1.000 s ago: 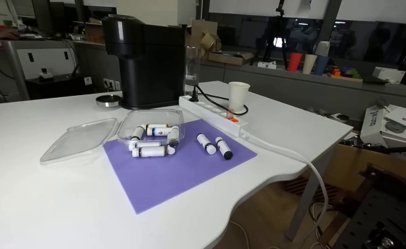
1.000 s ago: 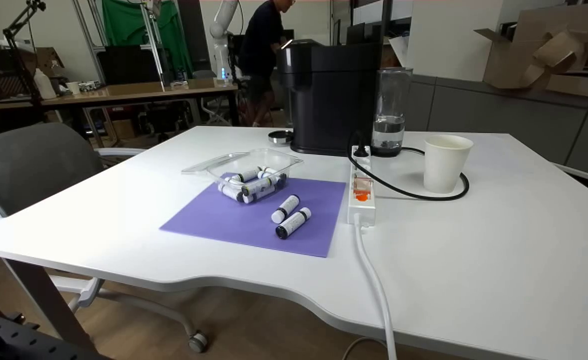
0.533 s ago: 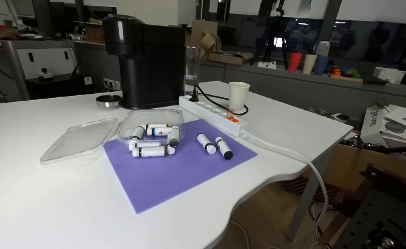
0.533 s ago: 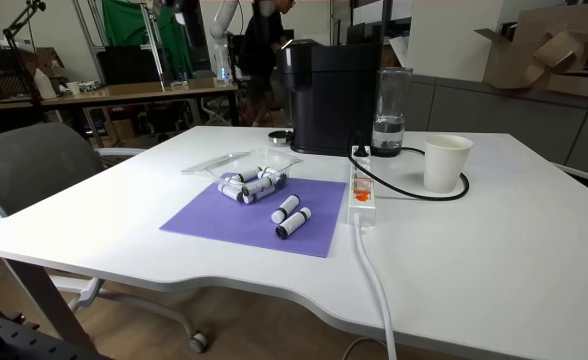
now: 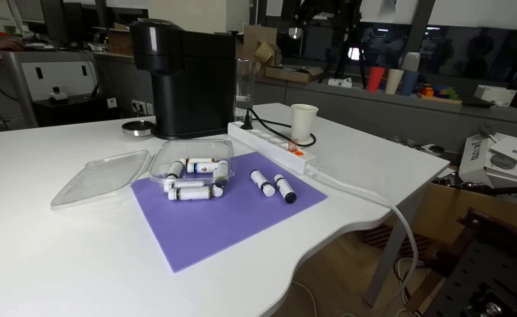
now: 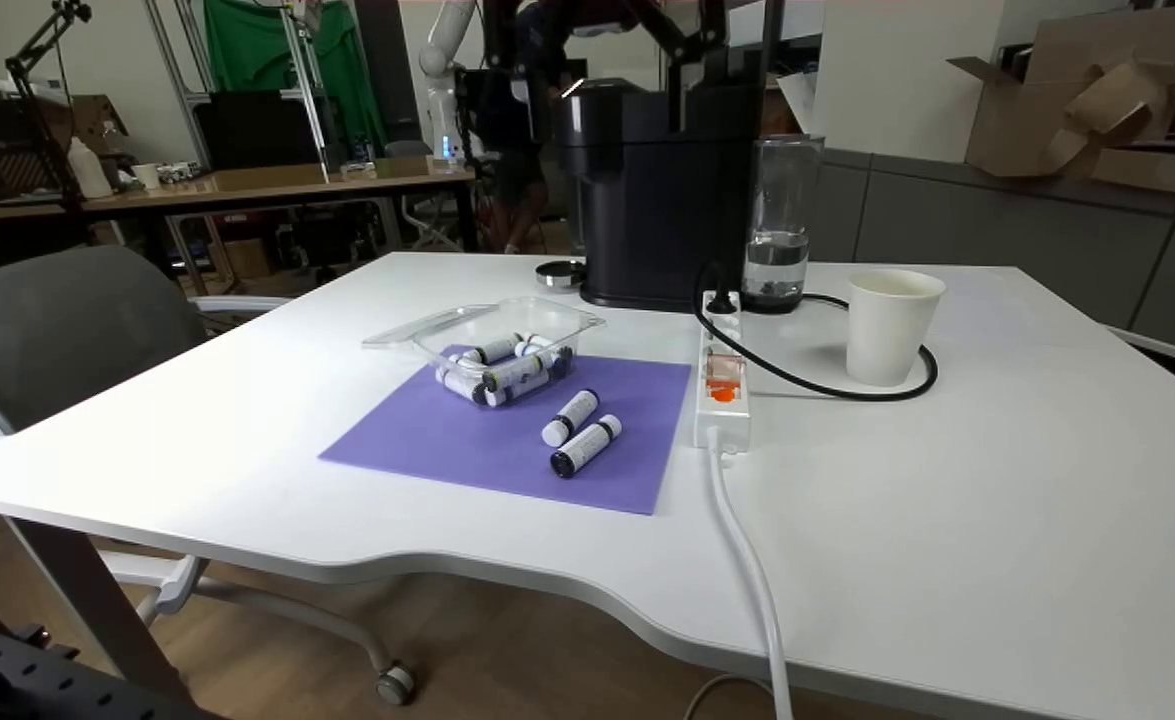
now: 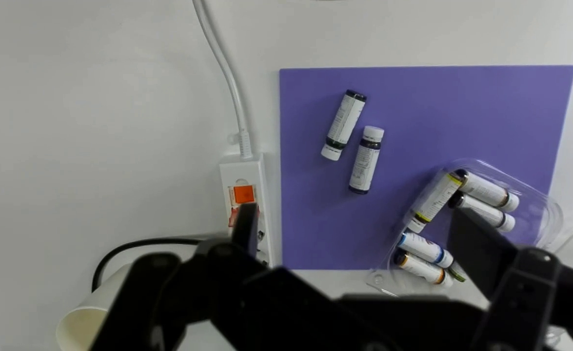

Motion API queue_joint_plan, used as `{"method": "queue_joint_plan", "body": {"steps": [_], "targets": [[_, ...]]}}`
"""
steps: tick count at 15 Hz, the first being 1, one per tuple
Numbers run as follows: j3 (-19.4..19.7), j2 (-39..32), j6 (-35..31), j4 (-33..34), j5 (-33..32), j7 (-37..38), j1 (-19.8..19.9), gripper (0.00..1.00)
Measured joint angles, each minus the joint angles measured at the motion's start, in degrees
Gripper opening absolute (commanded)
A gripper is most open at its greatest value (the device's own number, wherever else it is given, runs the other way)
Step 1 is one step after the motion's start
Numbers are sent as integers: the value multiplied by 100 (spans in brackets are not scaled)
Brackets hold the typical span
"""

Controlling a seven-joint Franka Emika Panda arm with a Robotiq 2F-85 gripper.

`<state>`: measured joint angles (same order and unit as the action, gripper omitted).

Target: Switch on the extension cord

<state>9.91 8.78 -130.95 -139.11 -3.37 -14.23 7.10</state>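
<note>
The extension cord is a long white power strip, lying on the table in both exterior views (image 5: 267,146) (image 6: 735,428) and in the wrist view (image 7: 240,169). Its orange switch (image 7: 244,194) is at the cable end, with a clear reddish flap (image 5: 293,145) standing up beside it. A black plug sits in the far end. My gripper (image 7: 354,212) is wide open and empty, high above the table. In the wrist view one finger overlaps the strip and hides part of the flap and sockets. It also shows at the top of an exterior view (image 6: 607,120).
A black coffee machine (image 5: 196,83) stands by the strip's far end with a water tank (image 6: 777,262). A white cup (image 6: 889,330) stands beside the strip inside a black cable loop. A purple mat (image 7: 427,112) bears small bottles (image 7: 347,119) and an open clear box (image 5: 192,147).
My gripper has come into view at the top of both exterior views and moved lower, its open fingers now showing before the coffee machine. The things on the table have not moved.
</note>
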Motion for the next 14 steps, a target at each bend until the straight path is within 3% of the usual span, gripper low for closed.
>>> {"method": "queue_joint_plan", "body": {"steps": [6, 7, 9, 14], "targets": [[0, -287, -211, 103, 3, 5, 23, 100], [7, -473, -269, 200, 3, 5, 41, 75], [19, -920, -397, 463, -2, 3, 95, 67], [30, -2067, -532, 1254, -3, -54, 260, 31]]}}
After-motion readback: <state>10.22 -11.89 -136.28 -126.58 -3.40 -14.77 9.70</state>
